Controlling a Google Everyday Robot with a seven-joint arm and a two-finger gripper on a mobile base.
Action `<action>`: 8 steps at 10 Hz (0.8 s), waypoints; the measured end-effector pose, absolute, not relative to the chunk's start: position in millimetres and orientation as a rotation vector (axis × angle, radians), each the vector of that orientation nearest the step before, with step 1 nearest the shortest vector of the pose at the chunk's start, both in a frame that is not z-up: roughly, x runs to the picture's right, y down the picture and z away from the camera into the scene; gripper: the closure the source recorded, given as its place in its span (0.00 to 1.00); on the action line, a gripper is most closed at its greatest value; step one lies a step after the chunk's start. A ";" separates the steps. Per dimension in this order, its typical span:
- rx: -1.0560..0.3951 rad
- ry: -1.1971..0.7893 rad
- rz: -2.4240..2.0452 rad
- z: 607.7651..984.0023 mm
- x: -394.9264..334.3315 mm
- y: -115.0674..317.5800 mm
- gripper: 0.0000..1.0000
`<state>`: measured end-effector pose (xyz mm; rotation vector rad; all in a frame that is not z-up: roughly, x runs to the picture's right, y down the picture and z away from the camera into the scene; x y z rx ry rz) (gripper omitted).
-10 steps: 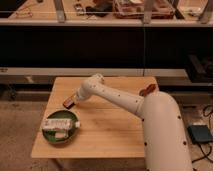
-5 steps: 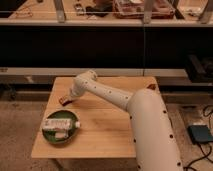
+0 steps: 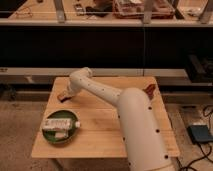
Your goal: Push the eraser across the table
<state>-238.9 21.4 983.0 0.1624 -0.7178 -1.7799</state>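
My white arm reaches from the lower right across the wooden table point(image 3: 100, 135) to its far left part. The gripper point(image 3: 65, 96) is low over the tabletop close to the left edge. A small brown block, seemingly the eraser point(image 3: 61, 98), lies on the table right at the gripper's tip, and the two look to be touching. The gripper's end is dark and merges with the block.
A green bowl point(image 3: 52, 137) holding a white packet point(image 3: 60, 123) stands at the table's front left. A reddish-brown object point(image 3: 149, 90) lies at the far right, behind my arm. Dark shelving runs behind the table. A grey box point(image 3: 200, 134) and cables lie on the floor to the right.
The gripper has shifted a little leftward over the table, staying behind the bowl near the left edge. The brown block at its tip went with it. The bowl has not moved.
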 end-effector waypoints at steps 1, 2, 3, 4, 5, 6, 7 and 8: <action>0.167 -0.716 -1.775 984.4 -235.4 16.0 1.00; 0.171 -0.717 -1.768 986.1 -226.0 10.8 1.00; 0.172 -0.723 -1.753 988.1 -211.8 8.5 1.00; 0.170 -0.730 -1.730 991.9 -189.2 8.0 1.00; 0.175 -0.733 -1.708 994.3 -166.6 6.9 1.00; 0.178 -0.735 -1.703 994.5 -161.8 6.8 0.98; 0.180 -0.738 -1.707 993.8 -166.0 7.4 0.90; 0.181 -0.739 -1.707 993.6 -166.6 7.5 0.82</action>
